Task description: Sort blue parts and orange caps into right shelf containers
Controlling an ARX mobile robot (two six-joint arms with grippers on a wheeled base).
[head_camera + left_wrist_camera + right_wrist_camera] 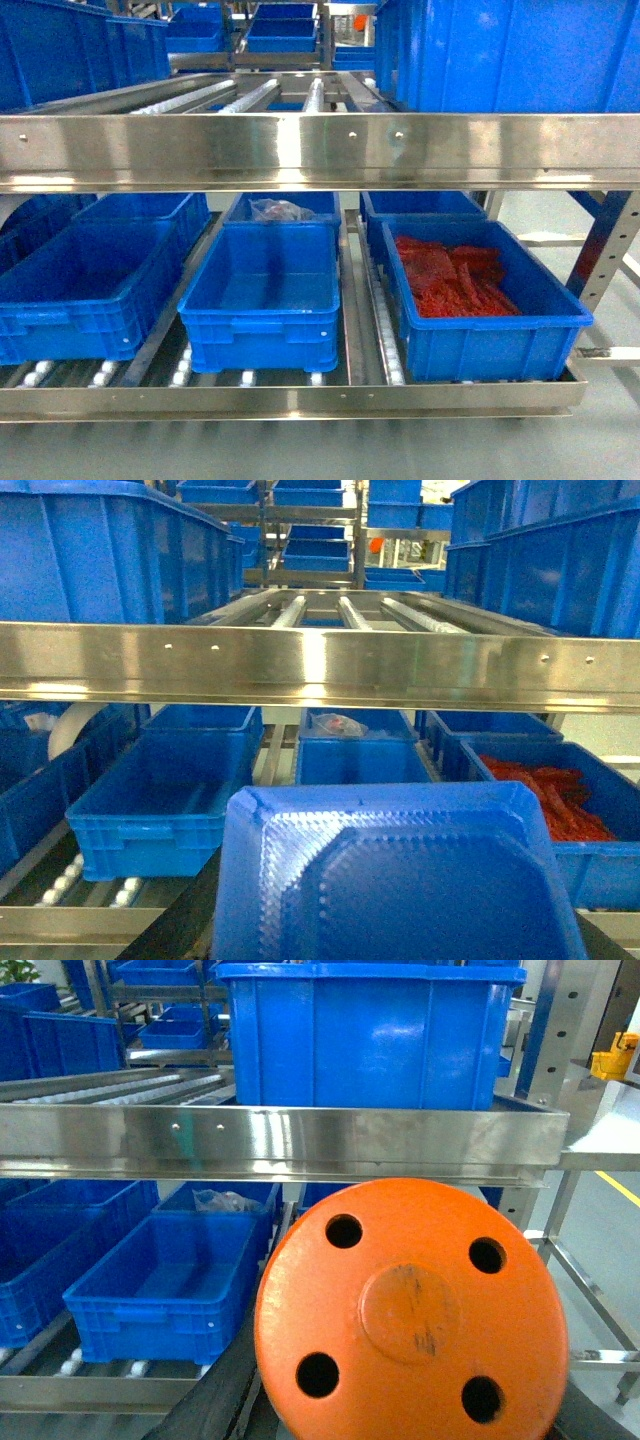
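Looking forward from the head camera, a stainless roller shelf (300, 150) spans the frame, with blue crates on its upper and lower levels. On the lower level, the right crate (487, 300) holds a heap of red-orange pieces (455, 278); the middle crate (262, 298) beside it looks bare inside, and the crate behind that one (283, 208) holds a clear bag. Another crate (85, 285) sits at the left. Neither end effector shows in this view.

From the left wrist camera, a blue moulded part (400, 875) with a textured, stepped face fills the lower frame, close to the lens, in front of the same shelf. The left end effector itself is mostly hidden behind it, its jaws partly open, most likely gripping the part.

From the right wrist camera, an orange round cap (410, 1310) with four holes and a raised centre disc fills the lower right, in front of the shelf rail. The right end effector is likewise mostly hidden, its jaws partly open, most likely gripping the cap.
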